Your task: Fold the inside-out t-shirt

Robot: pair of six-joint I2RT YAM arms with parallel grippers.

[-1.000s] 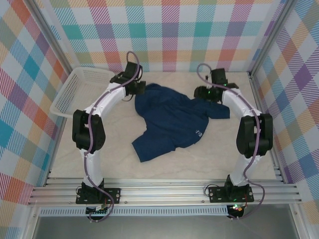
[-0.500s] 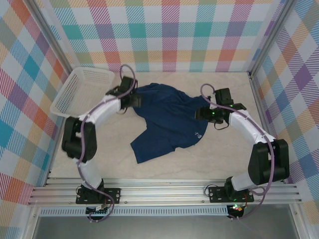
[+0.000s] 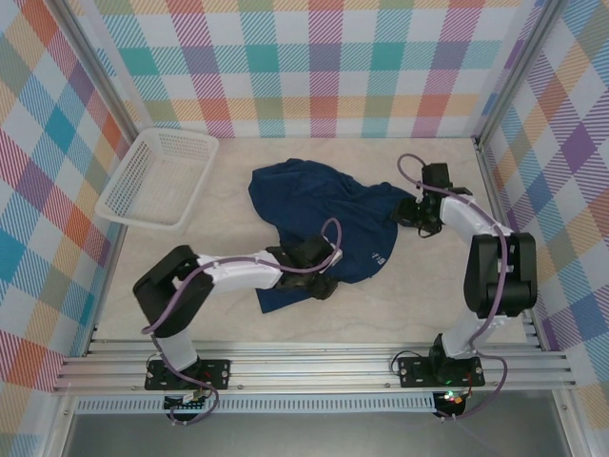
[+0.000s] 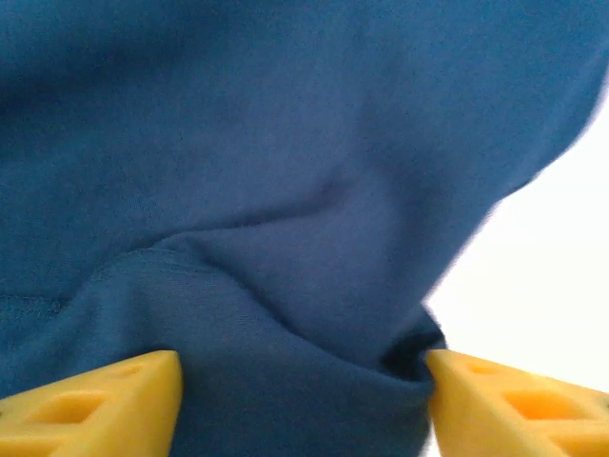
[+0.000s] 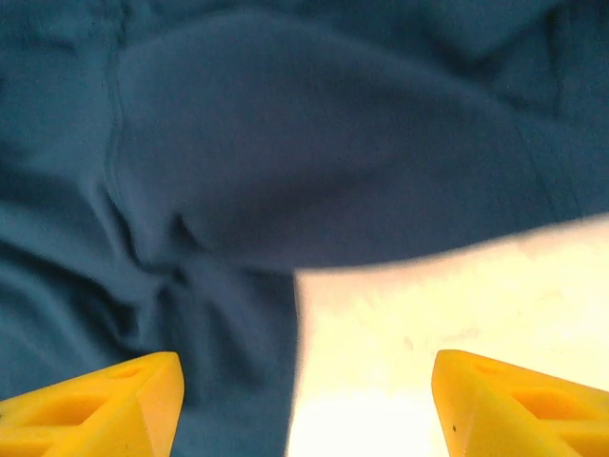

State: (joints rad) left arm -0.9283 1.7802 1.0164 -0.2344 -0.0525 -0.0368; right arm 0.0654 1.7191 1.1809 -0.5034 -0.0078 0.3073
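Observation:
The inside-out t-shirt [image 3: 328, 214] is dark navy and lies crumpled in the middle of the table, with a small pale label [image 3: 379, 255] near its right hem. My left gripper [image 3: 322, 278] rests low on the shirt's near edge. In the left wrist view the left gripper [image 4: 303, 405] is open, its yellow fingertips [image 4: 105, 405] wide apart with a ridge of the navy cloth [image 4: 285, 190] between them. My right gripper [image 3: 411, 211] sits at the shirt's right sleeve. The right gripper [image 5: 304, 400] is open, straddling the cloth edge [image 5: 219, 314] and bare table.
A white basket [image 3: 157, 176] stands at the far left against the checked wall. Bare pale tabletop [image 3: 219, 228] lies between the basket and the shirt. Metal rails [image 3: 314, 367] run along the near edge by the arm bases.
My left arm has swung from the shirt's far-left corner down to its near edge. My right gripper has shifted toward the table's near edge, to the sleeve. The shirt's far part has settled flatter.

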